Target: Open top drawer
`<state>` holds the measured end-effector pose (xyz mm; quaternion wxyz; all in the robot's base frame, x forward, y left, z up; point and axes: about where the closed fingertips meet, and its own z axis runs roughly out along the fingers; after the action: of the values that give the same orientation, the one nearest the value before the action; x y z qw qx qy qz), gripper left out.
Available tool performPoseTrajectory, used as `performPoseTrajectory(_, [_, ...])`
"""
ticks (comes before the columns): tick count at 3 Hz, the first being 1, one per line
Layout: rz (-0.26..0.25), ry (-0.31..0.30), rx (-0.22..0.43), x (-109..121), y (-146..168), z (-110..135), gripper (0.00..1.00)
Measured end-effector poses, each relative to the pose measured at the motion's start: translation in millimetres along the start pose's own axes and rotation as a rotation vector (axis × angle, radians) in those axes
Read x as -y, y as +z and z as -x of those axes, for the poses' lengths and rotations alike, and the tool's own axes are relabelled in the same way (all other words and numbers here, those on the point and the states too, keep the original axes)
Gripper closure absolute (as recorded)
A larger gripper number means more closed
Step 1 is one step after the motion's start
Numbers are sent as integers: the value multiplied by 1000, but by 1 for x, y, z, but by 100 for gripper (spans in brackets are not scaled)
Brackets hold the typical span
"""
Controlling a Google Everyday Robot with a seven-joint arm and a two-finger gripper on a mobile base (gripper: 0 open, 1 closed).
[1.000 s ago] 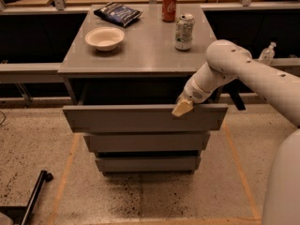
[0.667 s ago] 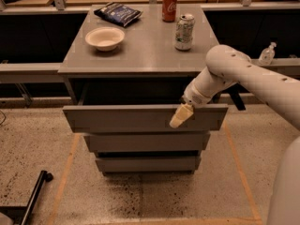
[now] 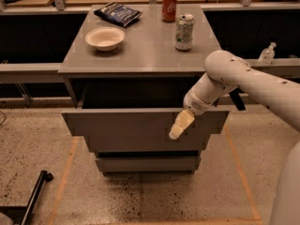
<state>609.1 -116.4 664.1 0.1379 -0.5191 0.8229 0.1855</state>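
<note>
1. One task thing found: the top drawer [image 3: 122, 130], drawn well out from the cabinet [image 3: 140, 55], with a dark open gap between its front panel and the cabinet's top slab.
2. Noted its long axis running side to side across the cabinet's front; judged its line of travel as straight out from the cabinet, toward the camera.
3. Found the gripper [image 3: 176, 131] in front of the cabinet, right of centre, over the upper half of that front panel and pointing down and leftward; could not tell contact with the panel from a hover just clear of it.
4. Read the fingers as wide open, pinching nothing.
5. Traced the arm [image 3: 243, 81] from the gripper up and away past the cabinet's right side.
6. Placed the drawer on the cabinet side of the gripper, so behind it; judged any further opening to need a hook over the panel's top edge from the cabinet side, then a draw away from the cabinet.
7. Judged the task mostly done, going by the gap; could not tell full extension from part.
8. Counted four things on the cabinet's top: a bowl [image 3: 105, 38], a chip bag [image 3: 118, 14], a red can [image 3: 169, 6] and a silver can [image 3: 184, 32], all set back from its front edge.
9. Saw the middle drawer [image 3: 147, 164] lower on the cabinet, tucked in behind the top drawer's front.
</note>
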Motion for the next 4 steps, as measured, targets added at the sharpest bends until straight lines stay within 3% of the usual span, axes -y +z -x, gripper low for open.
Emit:
performPoseTrajectory(1, [0, 0, 0, -1, -4, 2, 17])
performPoseTrajectory(2, [3, 2, -2, -2, -5, 2, 41])
performPoseTrajectory(3, [3, 2, -3, -2, -6, 2, 44])
performPoseTrajectory(4, [32, 29, -53, -28, -24, -2, 20])
